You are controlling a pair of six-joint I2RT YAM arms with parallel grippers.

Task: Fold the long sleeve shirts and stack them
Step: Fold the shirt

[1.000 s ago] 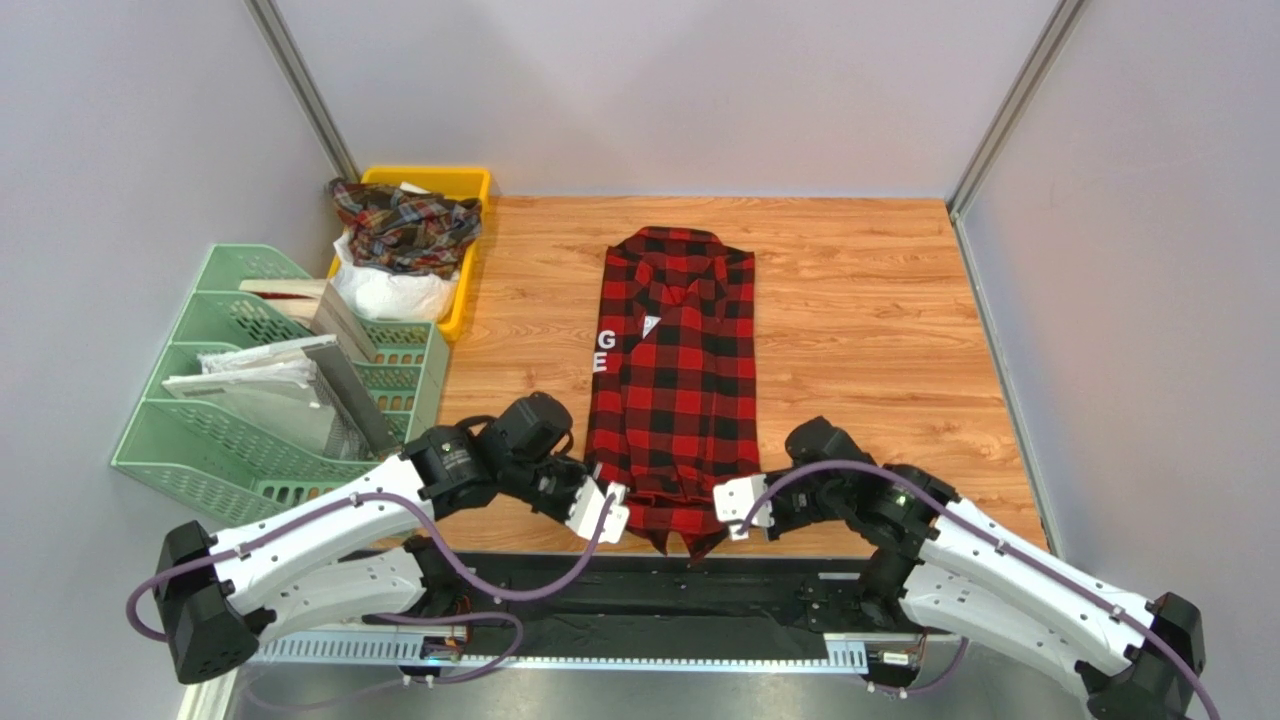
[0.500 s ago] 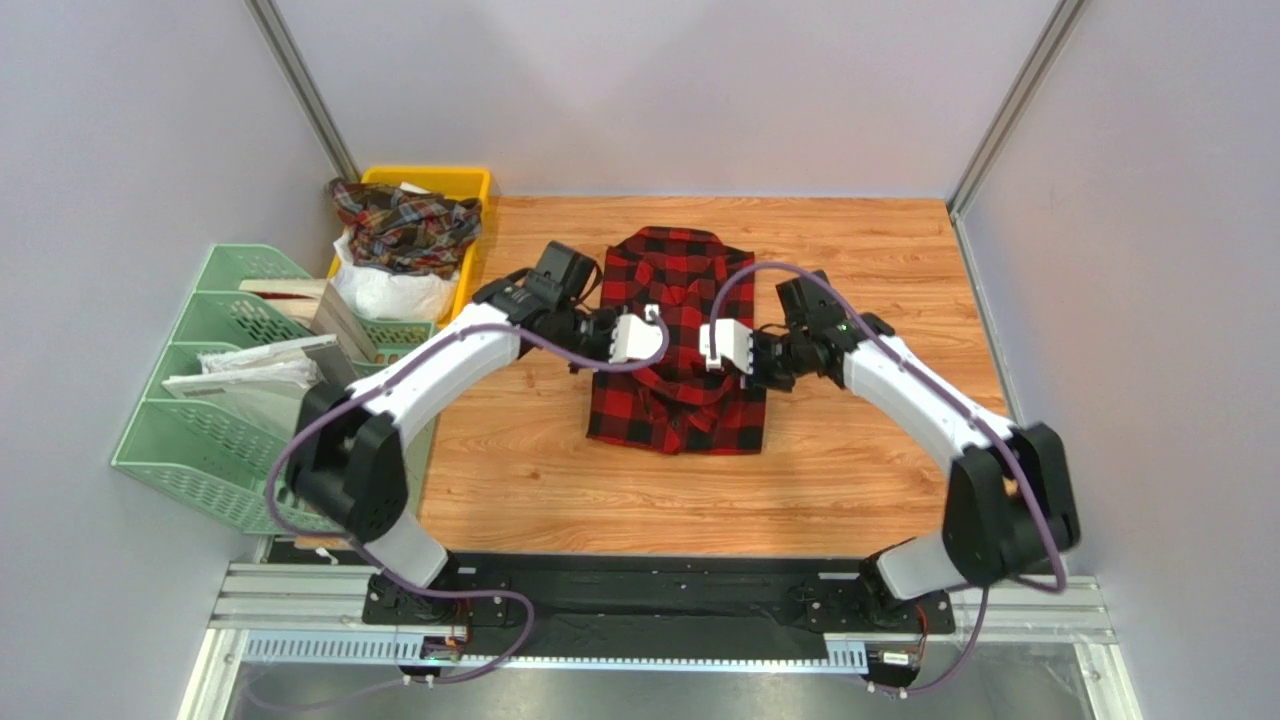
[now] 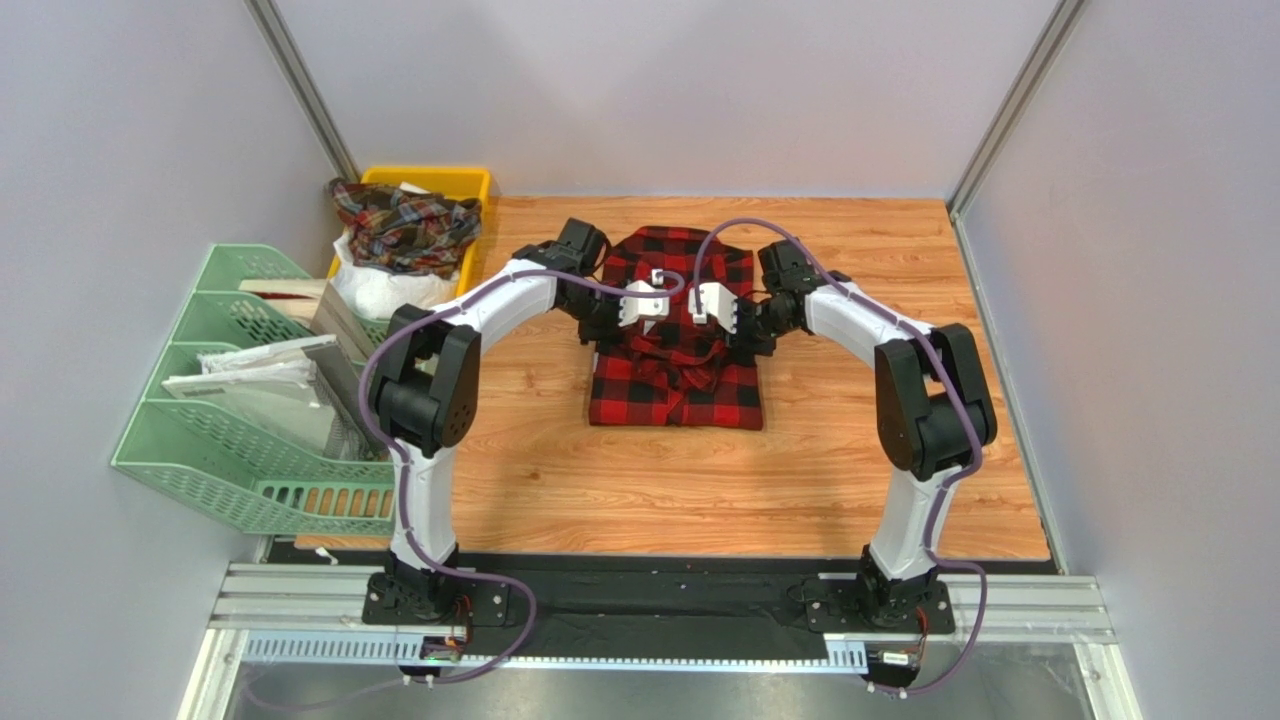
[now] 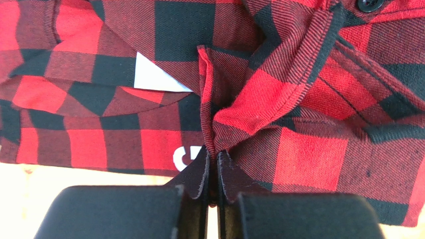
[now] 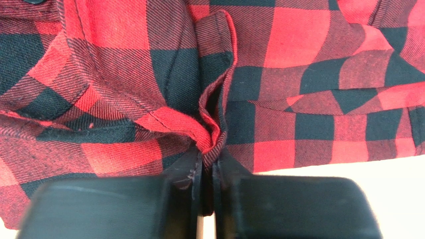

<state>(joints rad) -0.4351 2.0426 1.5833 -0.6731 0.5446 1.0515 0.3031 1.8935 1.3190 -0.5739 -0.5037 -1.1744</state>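
Note:
A red-and-black checked long sleeve shirt [image 3: 673,393] lies on the wooden table [image 3: 887,450], doubled over on itself so its near part covers its middle. My left gripper [image 3: 646,305] and right gripper [image 3: 703,309] hover side by side over the shirt's middle. The left gripper [image 4: 212,160] is shut on a pinched ridge of the shirt's cloth [image 4: 309,154], close to a white patch. On the other side, the right gripper [image 5: 208,160] is shut on a similar bunched edge of the fabric [image 5: 299,45].
At the back left, a yellow bin [image 3: 469,183] holds a darker plaid shirt [image 3: 400,222] on white cloth. A green slotted rack [image 3: 256,450] with flat packets stands along the left edge. Grey walls close in the table on three sides.
Both grippers have carried the shirt's near hem away from the table's front edge to the shirt's middle, doubling the shirt over. Both arms are now stretched far forward.

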